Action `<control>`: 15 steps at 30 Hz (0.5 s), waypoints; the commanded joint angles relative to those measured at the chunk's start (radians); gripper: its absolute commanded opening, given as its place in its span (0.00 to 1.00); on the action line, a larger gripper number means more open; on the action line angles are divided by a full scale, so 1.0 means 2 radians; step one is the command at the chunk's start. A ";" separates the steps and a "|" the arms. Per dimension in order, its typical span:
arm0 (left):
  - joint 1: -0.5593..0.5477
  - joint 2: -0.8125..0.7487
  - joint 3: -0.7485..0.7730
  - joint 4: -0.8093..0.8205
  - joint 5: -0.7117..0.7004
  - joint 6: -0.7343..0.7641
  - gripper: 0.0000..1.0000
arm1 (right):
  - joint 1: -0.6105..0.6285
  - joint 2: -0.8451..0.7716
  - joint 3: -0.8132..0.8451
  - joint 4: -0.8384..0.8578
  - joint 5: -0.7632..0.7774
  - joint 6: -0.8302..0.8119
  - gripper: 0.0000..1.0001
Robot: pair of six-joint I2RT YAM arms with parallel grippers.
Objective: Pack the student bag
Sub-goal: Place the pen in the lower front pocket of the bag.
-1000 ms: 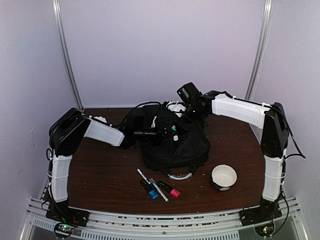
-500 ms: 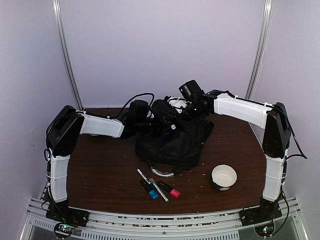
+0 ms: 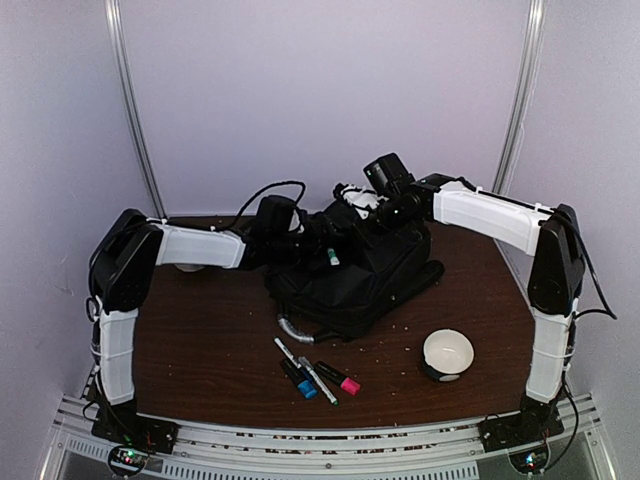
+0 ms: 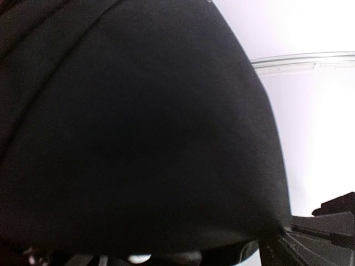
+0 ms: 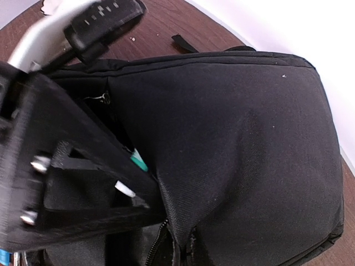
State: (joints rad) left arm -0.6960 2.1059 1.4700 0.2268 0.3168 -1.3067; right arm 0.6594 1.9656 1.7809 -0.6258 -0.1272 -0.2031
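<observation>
Student bag (image 3: pixel 350 280): sat slumped at the back middle of the brown surface (image 3: pixel 200 330), top edge raised between both arms. Was pinched near the zipper by right fingers (image 5: pixel 111 177), closed together on its fabric. Could not tell spread of left fingers (image 4: pixel 324 230), pressed against black cloth.

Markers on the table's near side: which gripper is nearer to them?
Left, likely. The left gripper is over the student bag, almost straight behind the markers; the right gripper is farther back and right.

White-shelled arms (image 3: pixel 200 246) with black joints (image 3: pixel 125 265) and black cables (image 3: pixel 262 192).
</observation>
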 commanded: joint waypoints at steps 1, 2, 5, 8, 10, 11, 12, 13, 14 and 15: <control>0.016 -0.077 -0.012 0.046 -0.012 0.065 0.98 | -0.002 -0.035 0.015 0.007 -0.047 0.002 0.00; 0.013 -0.089 -0.012 0.028 -0.009 0.081 0.98 | -0.005 -0.032 0.015 0.008 -0.046 0.002 0.00; 0.007 -0.111 -0.005 -0.021 -0.005 0.124 0.98 | -0.011 -0.023 0.012 0.007 -0.052 0.004 0.00; 0.006 -0.114 -0.001 -0.041 0.008 0.140 0.98 | -0.012 -0.013 0.012 0.005 -0.059 0.008 0.00; 0.005 -0.124 -0.004 -0.057 0.007 0.161 0.98 | -0.014 -0.011 0.013 0.004 -0.061 0.008 0.00; 0.005 -0.131 -0.009 -0.066 0.002 0.175 0.98 | -0.014 -0.011 0.013 0.003 -0.061 0.008 0.00; 0.004 -0.143 -0.015 -0.079 -0.006 0.204 0.98 | -0.015 -0.012 0.012 0.003 -0.062 0.007 0.00; 0.003 -0.156 -0.023 -0.096 -0.025 0.232 0.98 | -0.016 -0.012 0.012 0.003 -0.062 0.006 0.00; 0.002 -0.171 -0.029 -0.124 -0.052 0.266 0.98 | -0.017 -0.012 0.011 0.003 -0.063 0.006 0.00; -0.002 -0.190 -0.036 -0.155 -0.098 0.309 0.98 | -0.017 -0.012 0.010 0.003 -0.066 0.005 0.00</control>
State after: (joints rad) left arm -0.6876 1.8256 1.4422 0.1001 0.2939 -0.9638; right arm 0.6312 1.9656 1.7809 -0.6628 -0.2073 -0.2012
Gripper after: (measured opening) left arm 0.978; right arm 0.017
